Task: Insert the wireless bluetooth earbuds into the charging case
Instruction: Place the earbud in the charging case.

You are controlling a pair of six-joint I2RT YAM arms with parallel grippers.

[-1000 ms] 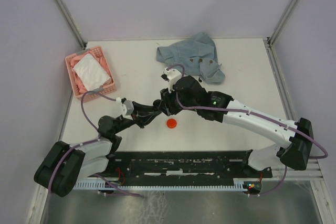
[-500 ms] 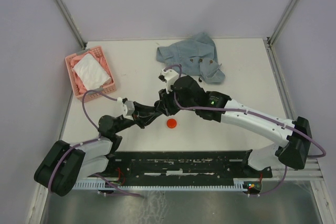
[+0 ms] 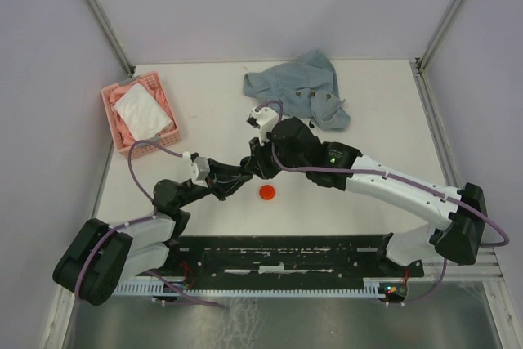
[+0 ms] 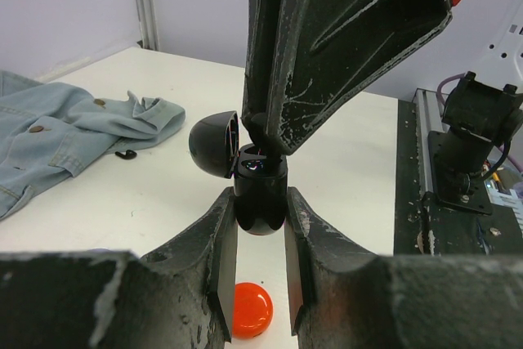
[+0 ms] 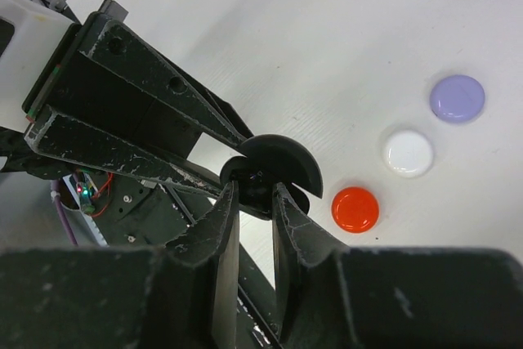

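While clamped with the left pincer [image 4: 260, 206] on the lower half of the black charging case [image 4: 261, 181], holds it upright above the desk [image 4: 147, 194], hinged lid [image 4: 212, 145] thrown back. Held so, seemingly, to offer the open well straight up to the other arm and to stop the round body rolling. From above, reaches in with the right pincer [image 4: 263, 130], fingers drawn close with only a narrow slot between, tips at the mouth of the well. Cannot tell whether shut on an earbud: nothing stemmed to be made out there, black on black, only a glint inside the well. Judged, then, as the seating step for one earbud, either at those tips or already in the case.

Further out, on the desk: a closed red case [image 5: 355, 209] near the held one, then a white case [image 5: 408, 153] and a lilac case [image 5: 457, 97], all apart from each other. Beyond, a crumpled denim shirt [image 3: 298, 91] at the far edge and a pink basket [image 3: 108, 118] with white cloth at far left. One loose black earbud in view, by the shirt.

Against a second back: right wrist shifted slightly toward the left arm. Against half a second back: barely a nudge. Left arm and red case as before. Fine alignment, by the look of it, not travel.
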